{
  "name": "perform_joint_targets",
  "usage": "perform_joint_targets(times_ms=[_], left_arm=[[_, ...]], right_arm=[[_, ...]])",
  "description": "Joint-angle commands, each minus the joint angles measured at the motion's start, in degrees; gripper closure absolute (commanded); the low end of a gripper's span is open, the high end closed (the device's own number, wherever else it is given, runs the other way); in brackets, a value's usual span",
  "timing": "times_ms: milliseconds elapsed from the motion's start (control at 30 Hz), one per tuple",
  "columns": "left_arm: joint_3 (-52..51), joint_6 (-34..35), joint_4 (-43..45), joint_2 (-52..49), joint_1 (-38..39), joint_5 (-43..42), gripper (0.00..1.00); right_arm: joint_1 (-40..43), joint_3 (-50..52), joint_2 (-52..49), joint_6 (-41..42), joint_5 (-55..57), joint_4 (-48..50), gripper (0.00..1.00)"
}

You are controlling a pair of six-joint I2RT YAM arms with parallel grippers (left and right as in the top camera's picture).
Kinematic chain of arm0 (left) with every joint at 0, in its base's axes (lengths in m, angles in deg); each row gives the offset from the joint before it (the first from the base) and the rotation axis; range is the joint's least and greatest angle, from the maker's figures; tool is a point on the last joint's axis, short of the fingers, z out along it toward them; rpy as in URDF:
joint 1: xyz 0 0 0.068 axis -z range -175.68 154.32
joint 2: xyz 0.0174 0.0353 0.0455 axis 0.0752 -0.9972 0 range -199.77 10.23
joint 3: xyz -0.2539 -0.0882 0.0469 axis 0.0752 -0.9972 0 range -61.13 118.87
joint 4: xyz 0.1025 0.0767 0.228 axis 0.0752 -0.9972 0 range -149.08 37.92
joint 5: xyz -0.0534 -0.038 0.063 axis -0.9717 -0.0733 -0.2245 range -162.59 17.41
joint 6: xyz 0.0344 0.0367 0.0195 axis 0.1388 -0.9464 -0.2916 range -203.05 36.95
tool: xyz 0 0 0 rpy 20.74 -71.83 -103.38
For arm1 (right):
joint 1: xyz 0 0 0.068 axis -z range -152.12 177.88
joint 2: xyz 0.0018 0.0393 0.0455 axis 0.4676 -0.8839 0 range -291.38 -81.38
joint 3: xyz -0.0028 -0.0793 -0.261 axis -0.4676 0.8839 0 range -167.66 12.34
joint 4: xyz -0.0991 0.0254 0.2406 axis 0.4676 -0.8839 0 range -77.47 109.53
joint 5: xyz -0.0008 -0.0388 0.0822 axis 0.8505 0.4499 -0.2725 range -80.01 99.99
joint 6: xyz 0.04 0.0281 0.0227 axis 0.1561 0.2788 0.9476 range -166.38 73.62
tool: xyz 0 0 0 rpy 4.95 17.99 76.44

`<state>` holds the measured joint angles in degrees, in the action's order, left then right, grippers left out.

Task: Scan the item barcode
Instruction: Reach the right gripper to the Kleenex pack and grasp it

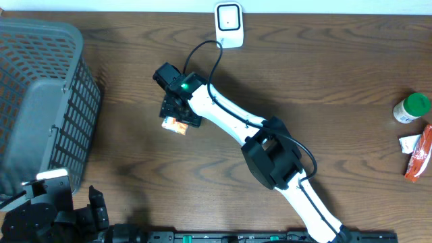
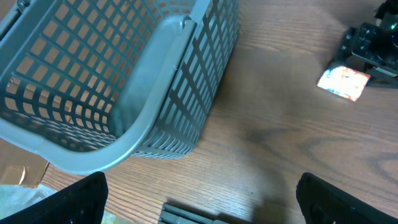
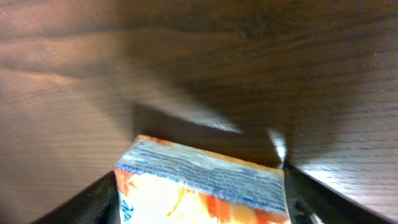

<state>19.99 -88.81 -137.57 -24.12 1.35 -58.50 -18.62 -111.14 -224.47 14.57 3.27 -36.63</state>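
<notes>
Overhead: right arm (image 1: 226, 111) was nearer; carton (image 1: 177, 125) sat between right jaws, long edge running jaw to jaw; grip unconfirmed. Left jaws open, well apart.

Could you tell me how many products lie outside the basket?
4: a box under the right claw, and a bottle, white packet and red pouch at the right edge. The arm may hide others.

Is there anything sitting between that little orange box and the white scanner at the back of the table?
Nothing on the table does. Between the orange box and the white scanner there is only bare wood; the arm's own black cable loops above that stretch.
</notes>
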Motion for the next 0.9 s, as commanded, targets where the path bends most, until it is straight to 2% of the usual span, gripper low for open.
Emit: perform_joint_targets(times_ms=[0, 67, 167, 267, 300, 400, 467, 500, 600, 867], left_arm=[[0.31, 0.72, 0.00, 0.00, -0.24, 0.50, 0.03], [0.31, 0.70, 0.00, 0.00, -0.24, 0.50, 0.03], [0.31, 0.70, 0.00, 0.00, -0.24, 0.50, 0.03], [0.31, 0.70, 0.00, 0.00, -0.24, 0.50, 0.03], [0.31, 0.72, 0.00, 0.00, -0.24, 0.52, 0.03], [0.31, 0.72, 0.00, 0.00, -0.24, 0.52, 0.03], [0.31, 0.70, 0.00, 0.00, -0.24, 0.52, 0.03], [0.31, 0.70, 0.00, 0.00, -0.24, 0.52, 0.03], [0.31, 0.72, 0.00, 0.00, -0.24, 0.50, 0.03], [0.31, 0.72, 0.00, 0.00, -0.24, 0.50, 0.03]], right_arm=[[-0.37, 1.27, -3.93, -2.95, 0.87, -2.14, 0.38], [0.39, 0.50, -3.39, -4.37, 0.87, -3.91, 0.44], [1.68, -3.04, -2.23, -8.31, 1.68, -10.05, 0.46], [3.23, -7.58, -0.81, -12.11, 7.39, -20.65, 0.43], [4.22, -9.90, -0.20, -15.80, 11.32, -26.71, 0.40], [5.75, -11.26, 0.46, -20.98, 17.51, -33.94, 0.37], [6.51, -11.17, 0.46, -23.61, 19.63, -35.65, 0.28], [6.97, -10.73, 0.46, -25.44, 19.91, -35.45, 0.18], [7.82, -10.69, 0.48, -27.21, 19.89, -34.86, 0.02], [7.80, -11.02, 2.08, -27.19, 11.93, -36.04, 0.01]])
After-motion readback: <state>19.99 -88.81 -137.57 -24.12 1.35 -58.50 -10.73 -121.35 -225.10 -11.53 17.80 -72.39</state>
